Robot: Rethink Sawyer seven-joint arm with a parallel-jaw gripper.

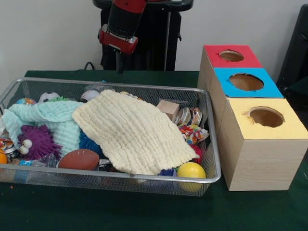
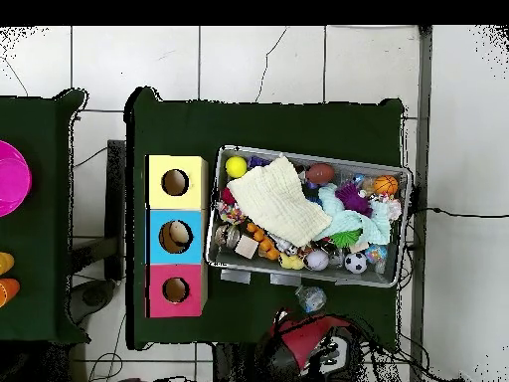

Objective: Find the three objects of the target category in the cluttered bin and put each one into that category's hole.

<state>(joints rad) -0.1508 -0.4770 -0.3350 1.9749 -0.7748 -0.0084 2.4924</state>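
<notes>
The large shallow silver wire-mesh bin [image 1: 214, 144] sits on the green table beside three wooden boxes [image 1: 260, 144], crammed with toys under a cream waffle cloth [image 1: 132, 132]. The black gripper [image 1: 119, 62] hangs beyond the bin's far rim; whether its fingers are apart cannot be told.

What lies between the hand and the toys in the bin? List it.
The hand hangs beyond the bin's far rim, with open air below. Inside, a cream cloth and a mint cloth cover much of the clutter and hide whatever sits beneath.
</notes>
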